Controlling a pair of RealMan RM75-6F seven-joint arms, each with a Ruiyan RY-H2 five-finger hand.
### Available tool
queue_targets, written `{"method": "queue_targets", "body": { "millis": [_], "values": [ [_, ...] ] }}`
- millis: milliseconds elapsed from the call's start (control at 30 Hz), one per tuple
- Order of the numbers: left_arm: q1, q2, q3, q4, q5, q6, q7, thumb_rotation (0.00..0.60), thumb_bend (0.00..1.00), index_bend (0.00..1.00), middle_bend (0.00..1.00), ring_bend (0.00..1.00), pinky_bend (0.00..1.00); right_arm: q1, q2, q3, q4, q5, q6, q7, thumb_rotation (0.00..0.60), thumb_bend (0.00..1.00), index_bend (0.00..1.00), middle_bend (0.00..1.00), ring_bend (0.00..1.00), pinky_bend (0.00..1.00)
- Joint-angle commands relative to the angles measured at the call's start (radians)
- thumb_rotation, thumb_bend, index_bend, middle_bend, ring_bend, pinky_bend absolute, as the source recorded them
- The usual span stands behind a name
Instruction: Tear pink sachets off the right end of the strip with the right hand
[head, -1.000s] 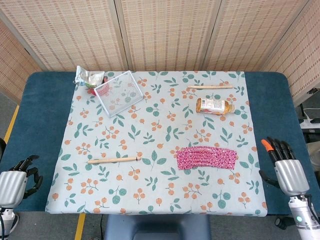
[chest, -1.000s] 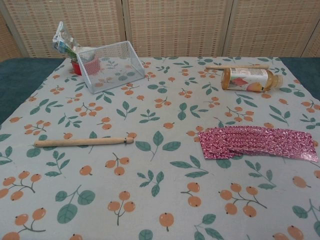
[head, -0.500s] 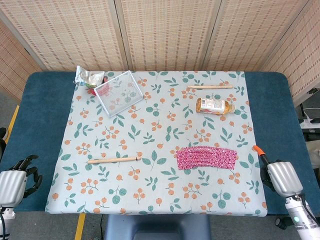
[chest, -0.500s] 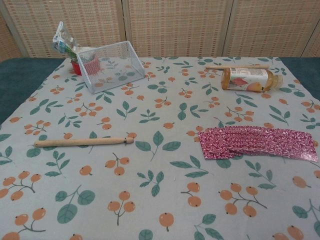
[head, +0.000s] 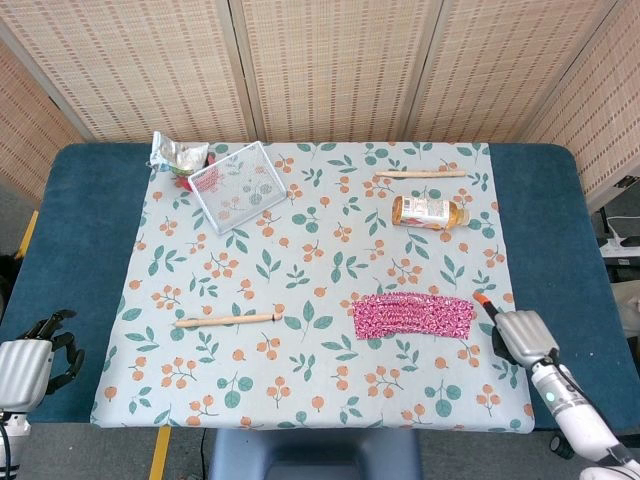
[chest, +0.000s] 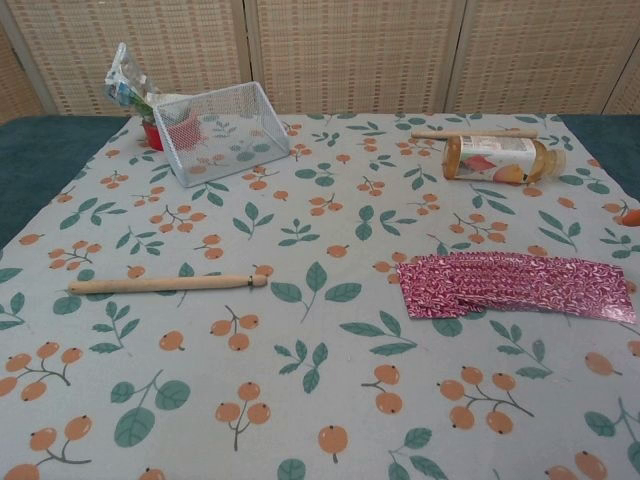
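The strip of pink sachets (head: 412, 315) lies flat on the floral cloth, right of centre; the chest view shows the strip (chest: 515, 287) as overlapping shiny packets. My right hand (head: 520, 335) hovers just right of the strip's right end, holding nothing. Its orange fingertip (head: 480, 297) points toward that end, a small gap away. In the chest view only that orange fingertip (chest: 630, 216) shows at the right edge. My left hand (head: 30, 362) hovers off the cloth at the near left corner, fingers loosely apart and empty.
A wire mesh basket (head: 238, 185) sits tipped at the far left beside a crumpled packet (head: 178, 152). A bottle (head: 428, 211) lies on its side behind the strip, with a wooden stick (head: 420, 173) beyond it. Another wooden stick (head: 228, 320) lies at the near left.
My right hand has moved left from the table's blue right edge onto the cloth, curling all its fingers but the index and closing in on the strip's right end. The strip has not moved.
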Motion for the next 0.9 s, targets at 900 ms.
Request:
{"method": "queue_targets", "body": {
  "millis": [900],
  "values": [
    [-0.005, -0.001, -0.003, 0.002, -0.019, -0.019, 0.000, 0.600, 0.40, 0.02, 0.26, 0.34, 0.60, 0.057, -0.079, -0.090, 0.014, 0.112, -0.033, -0.121, 0.600, 0.97, 0.08, 0.88, 0.79, 0.67]
  ]
}}
